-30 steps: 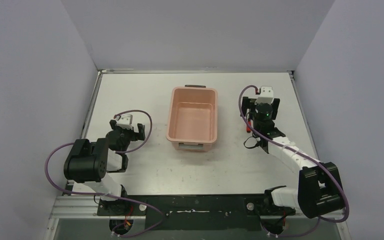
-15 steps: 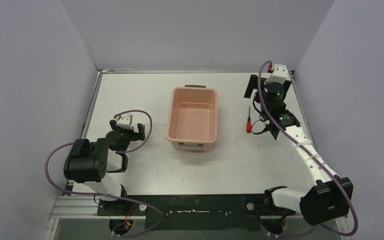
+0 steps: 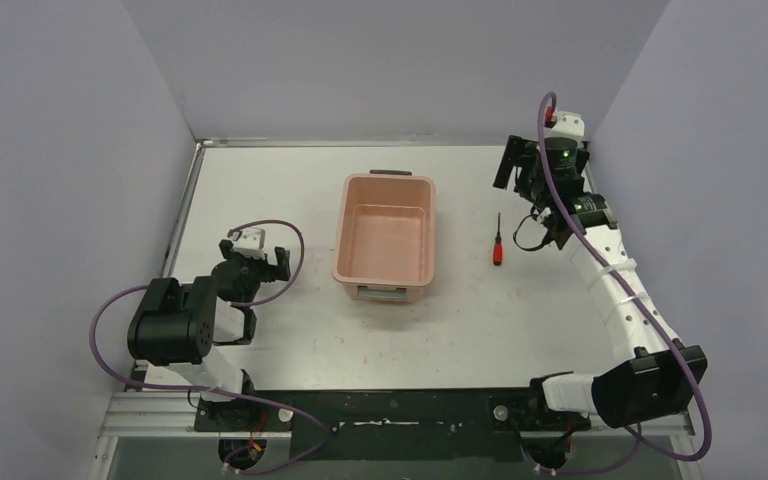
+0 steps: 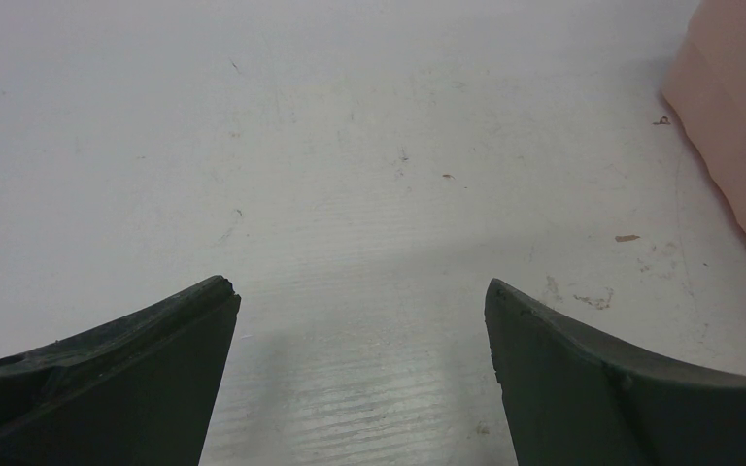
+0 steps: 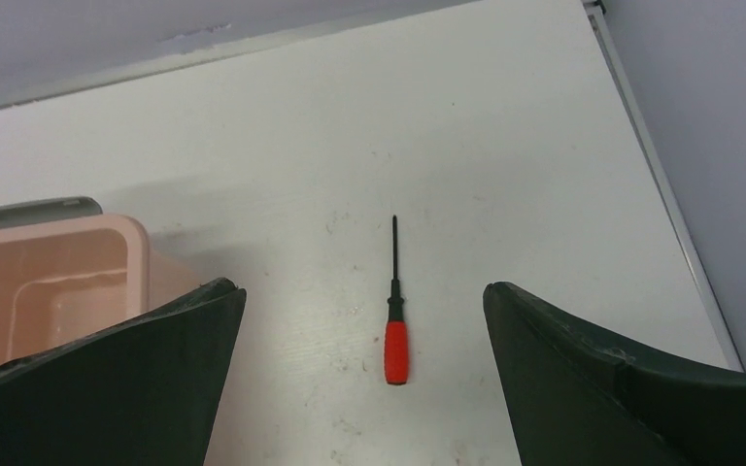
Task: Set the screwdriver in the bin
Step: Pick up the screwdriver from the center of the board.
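Note:
The screwdriver (image 3: 498, 247), with a red handle and thin black shaft, lies flat on the table to the right of the bin, shaft pointing to the back. It also shows in the right wrist view (image 5: 396, 335), lying free well beyond the fingers. The salmon-pink bin (image 3: 340, 240) stands mid-table and is empty; its corner with the dark handle shows in the right wrist view (image 5: 58, 228). My right gripper (image 3: 522, 185) is open and empty, raised behind and right of the screwdriver. My left gripper (image 3: 260, 262) is open and empty, low over the table left of the bin.
The bin's side wall (image 4: 738, 126) shows at the right edge of the left wrist view. The table's right rail (image 5: 661, 184) and the side wall run close to the right arm. The back wall stands just behind the right gripper.
My right arm has lifted and swung back toward the far right corner, uncovering the screwdriver, which stays on the table. The left arm has not moved.

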### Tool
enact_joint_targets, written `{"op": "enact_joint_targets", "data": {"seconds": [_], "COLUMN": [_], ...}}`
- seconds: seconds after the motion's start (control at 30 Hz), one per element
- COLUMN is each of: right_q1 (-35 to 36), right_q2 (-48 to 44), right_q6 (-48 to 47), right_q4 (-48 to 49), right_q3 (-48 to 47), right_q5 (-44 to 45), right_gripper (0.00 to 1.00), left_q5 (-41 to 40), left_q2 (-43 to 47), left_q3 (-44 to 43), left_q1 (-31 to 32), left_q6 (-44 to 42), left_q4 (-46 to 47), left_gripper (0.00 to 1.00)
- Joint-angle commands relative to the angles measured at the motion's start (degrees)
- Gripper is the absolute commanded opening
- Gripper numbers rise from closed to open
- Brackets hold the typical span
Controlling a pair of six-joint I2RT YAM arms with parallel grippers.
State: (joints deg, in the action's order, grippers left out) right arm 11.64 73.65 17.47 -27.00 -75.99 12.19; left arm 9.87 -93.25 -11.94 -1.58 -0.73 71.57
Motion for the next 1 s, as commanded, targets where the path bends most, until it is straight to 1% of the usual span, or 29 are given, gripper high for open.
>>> {"op": "enact_joint_targets", "data": {"seconds": [0.0,0.27,0.5,0.7,0.97], "right_q1": [-1.04,-1.27,-1.8,-2.59,-3.44], "right_q2": [1.45,1.74,2.77,6.04,13.41], "right_q6": [0.67,-0.62,-1.04,-1.25,-1.13], "right_q4": [-5.9,-7.1,-7.23,-5.21,-1.31], "right_q3": [-2.3,-3.09,-1.45,2.89,8.56], "right_q5": [-2.67,-3.95,-4.44,-6.51,-9.34], "right_gripper": [1.0,1.0,1.0,1.0,0.99], "left_q5": [0.33,0.28,0.33,0.33,0.35], "left_q2": [0.44,0.47,0.44,0.45,0.44], "left_q3": [-0.72,-0.71,-0.72,-0.73,-0.71], "left_q1": [0.09,0.07,0.09,0.09,0.08], "left_q6": [-0.21,-0.23,-0.23,-0.22,-0.23], "left_q4": [2.5,2.47,2.43,2.45,2.42], "left_gripper": [0.97,0.97,0.97,0.97,0.97]}}
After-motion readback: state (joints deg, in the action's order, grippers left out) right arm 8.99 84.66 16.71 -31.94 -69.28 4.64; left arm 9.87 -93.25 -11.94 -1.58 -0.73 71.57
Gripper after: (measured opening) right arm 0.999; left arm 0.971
